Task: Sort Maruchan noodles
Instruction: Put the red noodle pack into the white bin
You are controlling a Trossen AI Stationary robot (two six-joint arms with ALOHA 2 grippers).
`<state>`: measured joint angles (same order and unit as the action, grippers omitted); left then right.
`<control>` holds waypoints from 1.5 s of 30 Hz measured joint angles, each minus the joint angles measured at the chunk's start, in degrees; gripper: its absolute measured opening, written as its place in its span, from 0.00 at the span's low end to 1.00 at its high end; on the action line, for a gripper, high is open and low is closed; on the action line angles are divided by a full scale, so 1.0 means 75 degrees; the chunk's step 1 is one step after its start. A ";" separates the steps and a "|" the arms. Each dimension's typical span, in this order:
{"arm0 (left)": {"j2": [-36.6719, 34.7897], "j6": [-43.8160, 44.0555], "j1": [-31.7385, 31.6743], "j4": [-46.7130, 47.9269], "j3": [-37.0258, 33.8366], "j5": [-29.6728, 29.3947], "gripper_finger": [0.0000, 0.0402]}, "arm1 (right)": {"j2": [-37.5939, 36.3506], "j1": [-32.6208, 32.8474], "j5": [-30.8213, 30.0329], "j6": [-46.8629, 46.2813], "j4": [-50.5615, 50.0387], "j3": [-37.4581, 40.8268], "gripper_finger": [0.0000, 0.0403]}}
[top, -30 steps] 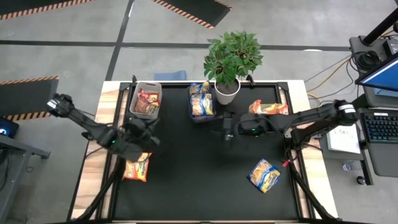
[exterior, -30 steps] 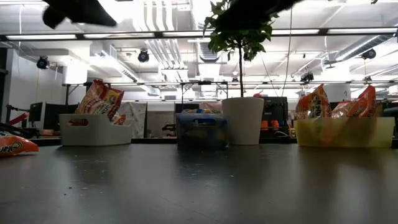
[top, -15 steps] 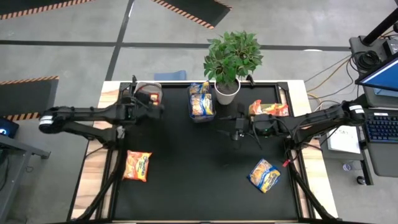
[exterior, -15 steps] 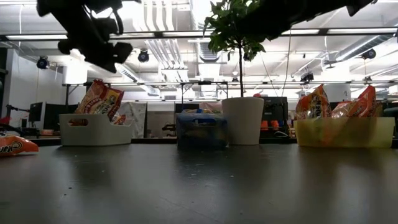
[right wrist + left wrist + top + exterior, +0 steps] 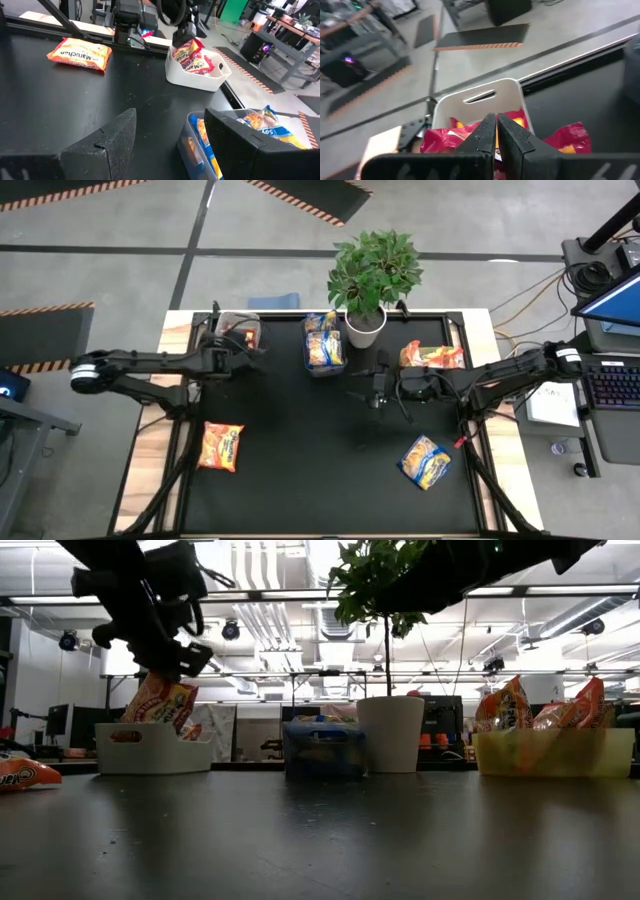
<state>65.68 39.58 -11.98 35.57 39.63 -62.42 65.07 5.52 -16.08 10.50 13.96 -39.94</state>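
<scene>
Across the near half of the black table (image 5: 300, 470) I have open room — only one orange Maruchan packet (image 5: 221, 446) near the left edge and a blue-and-yellow packet (image 5: 425, 460) near the right edge lie there, well apart. Along the far edge stand the grey bin (image 5: 234, 332) with red packets (image 5: 570, 137), the dark bin (image 5: 323, 350) with blue-and-yellow ones, the potted plant (image 5: 370, 275), and the yellow bin (image 5: 555, 752) holding orange packets at far right. My left gripper (image 5: 243, 348) sits just over the grey bin, its fingers (image 5: 485, 137) clenched together with nothing between them; a second ago it hung low over the orange packet at the near left, and it has swung far to the bin since. My right gripper (image 5: 375, 388) hovers mid-table, just near of the plant pot, jaws released and empty; it has drifted slightly rightward. Plant and dark bin crowd the far middle — the tightest spot for either arm.
</scene>
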 joint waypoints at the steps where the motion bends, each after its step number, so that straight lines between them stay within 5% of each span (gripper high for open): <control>1: 0.0122 0.0012 -0.0035 -0.0002 -0.0005 -0.0108 0.00 | 0.0009 0.0000 0.0000 0.0000 0.0000 0.0000 0.56; 6: 0.0887 0.0231 -0.0502 0.0044 -0.0008 -0.0446 0.00 | 0.0034 0.0000 0.0000 -0.0055 0.0000 0.0000 0.56; 18: 0.2247 0.0649 -0.1156 0.0054 0.0008 0.0300 0.00 | 0.0034 0.0000 0.0000 -0.0157 -0.0067 0.0000 0.56; 36: 0.0788 -0.0409 -0.0965 0.1026 0.0691 0.0458 0.00 | 0.0034 0.0000 0.0000 -0.0249 -0.0064 0.0000 0.56; 45: 0.1120 0.0228 -0.1018 0.1035 0.0195 0.0725 0.00 | 0.0034 0.0001 0.0002 -0.0305 -0.0082 0.0000 0.56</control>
<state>74.08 41.29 -19.62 43.33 41.09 -56.98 65.32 5.53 -16.06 8.21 13.34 -39.94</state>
